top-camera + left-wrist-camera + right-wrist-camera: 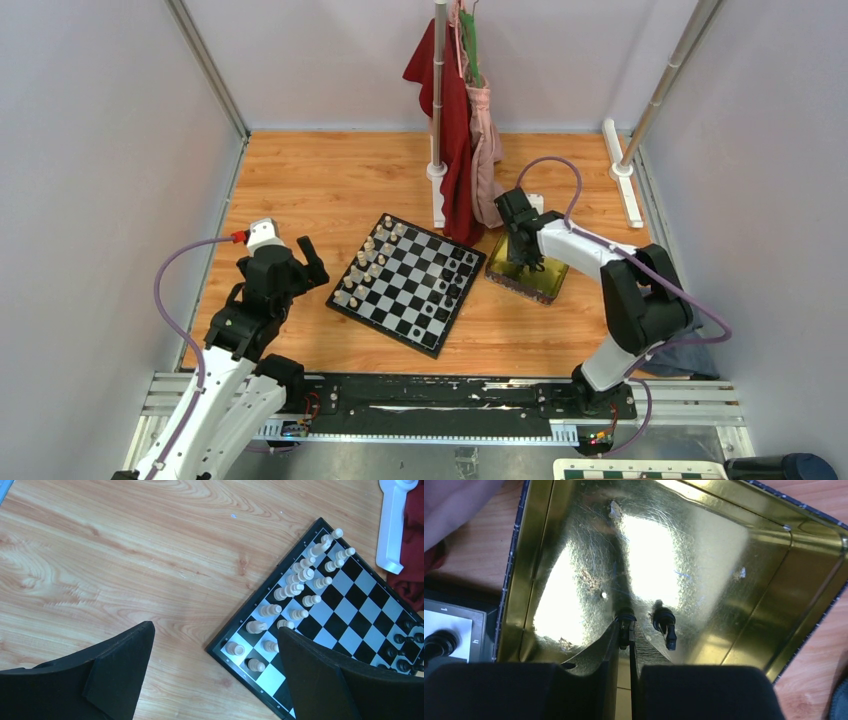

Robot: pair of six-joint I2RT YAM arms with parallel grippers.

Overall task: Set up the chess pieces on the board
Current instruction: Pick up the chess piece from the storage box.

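Inside the gold tin, the right hand pinches a black chess piece; the left hand gapes wide beside the board.

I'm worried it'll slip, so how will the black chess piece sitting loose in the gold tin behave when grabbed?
Likely light and rigid, being tiny. The chess piece seems to stand upright on the glossy tin, so it may tip or skid.

Surface: light-brown wood-grain tabletop
Centre: square black-and-white chequered chessboard with thin black rim, flat, turned diagonally
Right of board: shiny gold rectangular tin tray, just beside board's corner
Behind board: white pole-stand foot
Far right: long white bar foot
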